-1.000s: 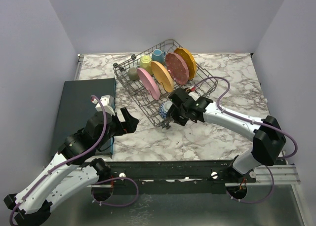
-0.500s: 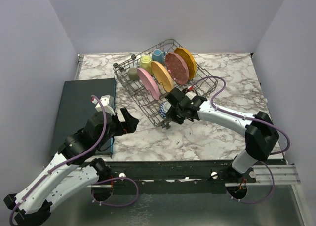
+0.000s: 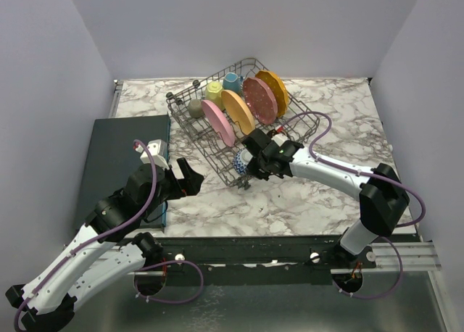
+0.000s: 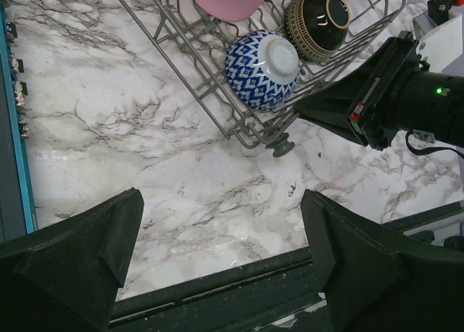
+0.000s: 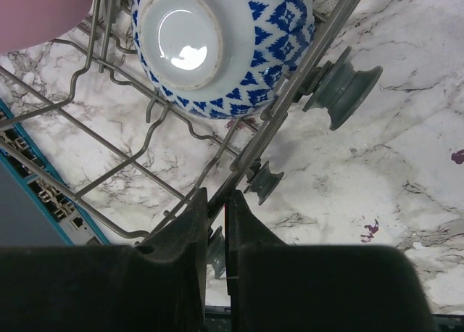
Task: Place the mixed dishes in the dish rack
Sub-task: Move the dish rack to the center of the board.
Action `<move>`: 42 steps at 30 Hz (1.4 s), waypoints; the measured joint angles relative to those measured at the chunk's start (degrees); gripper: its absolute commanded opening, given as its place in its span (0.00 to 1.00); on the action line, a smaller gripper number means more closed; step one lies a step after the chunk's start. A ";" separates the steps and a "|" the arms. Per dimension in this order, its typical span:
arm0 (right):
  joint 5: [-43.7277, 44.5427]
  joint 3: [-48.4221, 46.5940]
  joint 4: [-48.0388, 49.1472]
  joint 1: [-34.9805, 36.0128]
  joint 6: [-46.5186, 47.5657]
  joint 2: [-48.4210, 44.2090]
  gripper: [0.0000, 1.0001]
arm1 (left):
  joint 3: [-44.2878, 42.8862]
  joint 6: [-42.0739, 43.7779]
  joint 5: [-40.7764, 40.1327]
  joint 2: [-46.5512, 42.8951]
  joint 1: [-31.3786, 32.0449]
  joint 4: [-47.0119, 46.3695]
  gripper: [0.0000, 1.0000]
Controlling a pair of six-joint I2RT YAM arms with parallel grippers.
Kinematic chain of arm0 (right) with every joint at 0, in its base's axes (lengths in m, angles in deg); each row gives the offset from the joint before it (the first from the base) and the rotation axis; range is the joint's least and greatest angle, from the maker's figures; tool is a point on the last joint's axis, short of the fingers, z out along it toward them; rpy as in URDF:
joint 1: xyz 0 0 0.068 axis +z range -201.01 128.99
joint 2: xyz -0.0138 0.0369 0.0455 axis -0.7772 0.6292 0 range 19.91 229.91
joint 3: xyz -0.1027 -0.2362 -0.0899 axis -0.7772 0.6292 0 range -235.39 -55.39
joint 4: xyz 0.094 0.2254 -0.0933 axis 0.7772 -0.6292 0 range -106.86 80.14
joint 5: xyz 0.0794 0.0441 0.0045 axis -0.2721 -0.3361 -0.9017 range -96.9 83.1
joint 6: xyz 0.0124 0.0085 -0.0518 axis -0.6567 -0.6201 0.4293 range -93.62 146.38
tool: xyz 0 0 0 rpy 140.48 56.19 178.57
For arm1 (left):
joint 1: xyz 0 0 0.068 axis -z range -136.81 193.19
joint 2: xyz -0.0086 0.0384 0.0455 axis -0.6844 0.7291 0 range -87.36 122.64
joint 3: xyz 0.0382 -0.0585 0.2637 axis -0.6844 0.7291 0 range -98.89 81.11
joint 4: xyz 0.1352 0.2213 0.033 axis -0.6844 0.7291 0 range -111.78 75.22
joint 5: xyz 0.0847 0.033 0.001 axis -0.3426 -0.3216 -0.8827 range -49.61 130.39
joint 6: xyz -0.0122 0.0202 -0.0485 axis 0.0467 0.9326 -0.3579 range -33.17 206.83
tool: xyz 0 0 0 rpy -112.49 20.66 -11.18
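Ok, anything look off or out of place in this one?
Yes. The right gripper is pinched on the dish rack itself, on its rim wire near the blue-patterned bowl, not on a dish. The rack also sits diagonal to the table edges. Nothing looks spilled or broken.

On the table (image 3: 341, 122), the dish rack (image 3: 210, 154) sits diagonally at centre, with the mat (image 3: 116, 151) to its left. In the rack, 4 plates (image 3: 238, 111) stand in a row, 3 mugs (image 3: 214, 91) sit behind-left of them, and 2 bowls (image 4: 262, 69) lie side by side at its near end.
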 measured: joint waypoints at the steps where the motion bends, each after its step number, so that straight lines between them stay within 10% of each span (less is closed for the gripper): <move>1: 0.00 0.00 -0.02 0.00 -0.07 0.00 0.07 | 0.00 -0.02 0.00 0.02 0.00 0.00 0.99; 42: -0.15 2.51 0.72 -1.49 2.19 -2.27 0.00 | 0.00 -0.02 -0.02 0.79 0.00 0.00 0.99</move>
